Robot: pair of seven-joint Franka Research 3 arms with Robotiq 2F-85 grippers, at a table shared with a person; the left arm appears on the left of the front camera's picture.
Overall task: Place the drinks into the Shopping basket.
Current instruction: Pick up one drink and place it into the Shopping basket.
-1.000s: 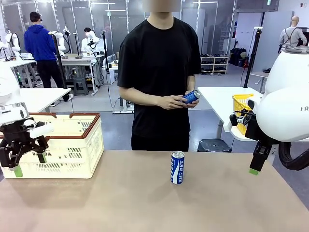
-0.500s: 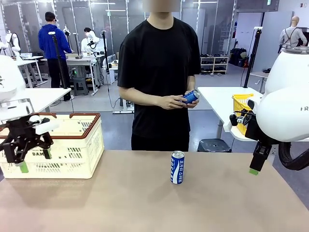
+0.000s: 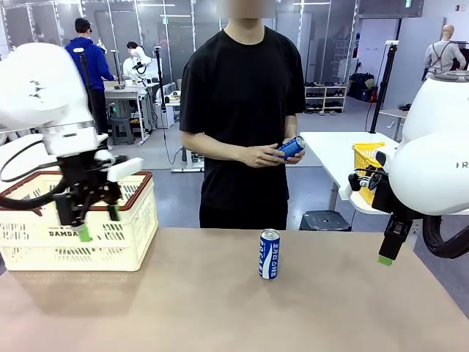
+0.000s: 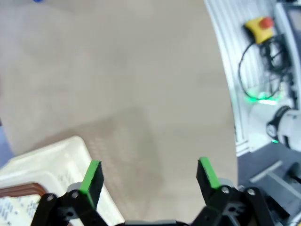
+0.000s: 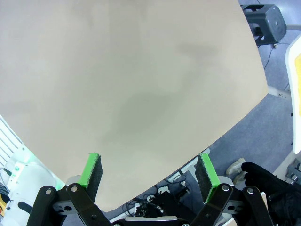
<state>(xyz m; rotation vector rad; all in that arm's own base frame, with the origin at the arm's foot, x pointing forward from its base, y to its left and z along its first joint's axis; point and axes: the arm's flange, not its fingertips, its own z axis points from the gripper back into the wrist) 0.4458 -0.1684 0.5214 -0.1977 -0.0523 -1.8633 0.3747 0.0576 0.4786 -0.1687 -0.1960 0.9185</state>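
Reach phase, I'd say: my left gripper [image 3: 99, 220] hangs wide and empty just in front of the Shopping basket [image 3: 135, 242], and my right gripper [image 3: 387, 253] is wide and empty too, far off to the basket's right. One blue can [image 3: 270, 254] stands upright on the surface [image 3: 220, 308] well right of the basket, long axis vertical, silver top up; a second can [image 3: 291, 147] sits tilted in the person's hands [image 3: 264, 154], beyond the basket, top up-right. Next move prob. needs a level side approach w/ jaws straddling the standing can — then a lift over the basket rim.
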